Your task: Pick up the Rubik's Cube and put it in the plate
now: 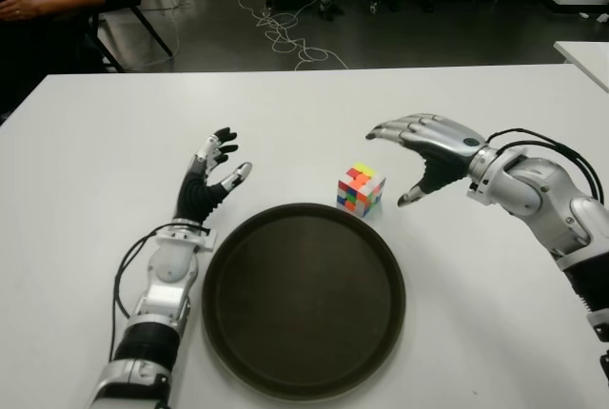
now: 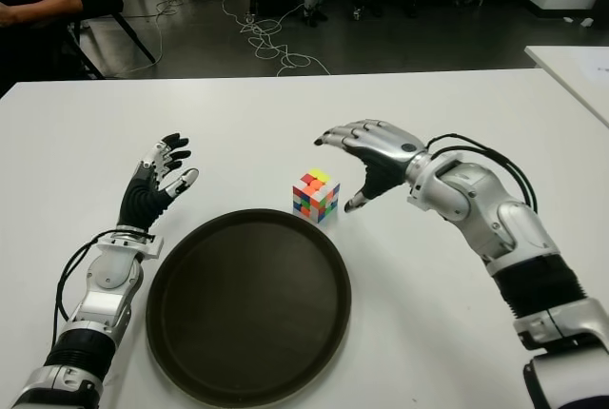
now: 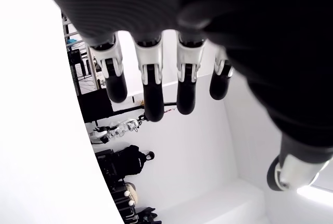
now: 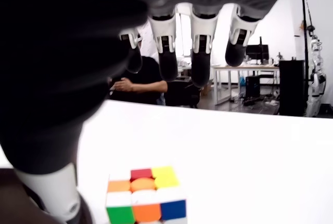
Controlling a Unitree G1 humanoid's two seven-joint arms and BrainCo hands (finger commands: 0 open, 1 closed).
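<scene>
A: The right hand (image 1: 419,157) is held spread and empty, with the Rubik's Cube (image 1: 361,188) just beyond its thumb, under the fingers and untouched.

B: And the plate (image 1: 238,352)?

A: Just beside the cube. The left hand (image 1: 211,176) is shown open on the plate's far side.

B: Handling?

A: Light, rigid and slick-faced, it is judged; opposite flat faces should be pinched.

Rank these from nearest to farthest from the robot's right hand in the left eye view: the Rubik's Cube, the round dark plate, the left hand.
1. Multicoloured Rubik's Cube, just left of the right hand.
2. Round dark plate, nearer the robot, centre.
3. Left hand, across the table at the plate's left.
</scene>
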